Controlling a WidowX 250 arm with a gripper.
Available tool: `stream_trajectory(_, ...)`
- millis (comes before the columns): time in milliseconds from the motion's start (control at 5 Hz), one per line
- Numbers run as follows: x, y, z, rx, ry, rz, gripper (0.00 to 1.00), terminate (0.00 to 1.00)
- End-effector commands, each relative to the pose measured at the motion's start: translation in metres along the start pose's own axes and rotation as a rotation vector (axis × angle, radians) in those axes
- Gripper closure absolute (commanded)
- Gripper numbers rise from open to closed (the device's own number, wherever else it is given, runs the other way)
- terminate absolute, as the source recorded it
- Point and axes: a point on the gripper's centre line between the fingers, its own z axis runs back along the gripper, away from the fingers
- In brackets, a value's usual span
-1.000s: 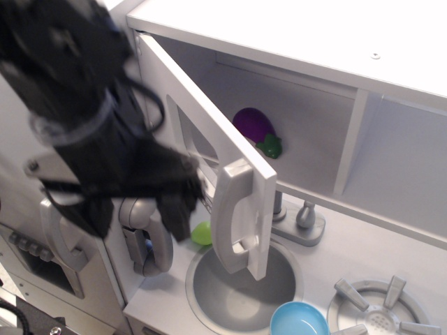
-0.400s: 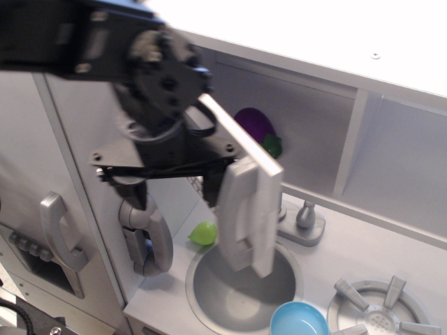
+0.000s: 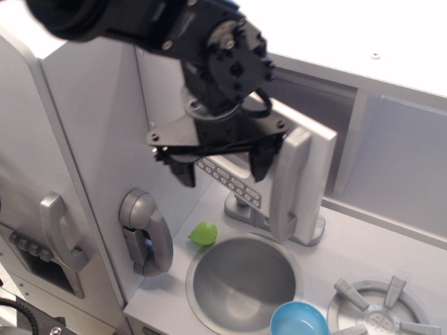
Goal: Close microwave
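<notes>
Above the round grey sink [image 3: 241, 283], the microwave [image 3: 307, 174] door hangs nearly shut, its grey handle [image 3: 288, 185] facing you. Your gripper [image 3: 222, 164] presses on the door's outer face, fingers spread, holding nothing. The door looks light, stiff and free-swinging; push flat beside the handle.

No words, numbers or brand marks could be read anywhere. The grey button strip [image 3: 230, 180] on the microwave door [image 3: 307, 174] carried marks too small to read.
</notes>
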Motion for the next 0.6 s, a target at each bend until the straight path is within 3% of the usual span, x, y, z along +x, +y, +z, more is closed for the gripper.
stream_trajectory(0, 0.028, -0.019, 0.009, -0.057, -0.074, 0.049, 0.00, 0.00)
stream_trajectory(200, 0.034, -0.025, 0.004, -0.051, -0.078, 0.071, 0.00, 0.00)
stream_trajectory(400, 0.043, -0.030, 0.006, -0.051, -0.086, 0.080, 0.00, 1.00)
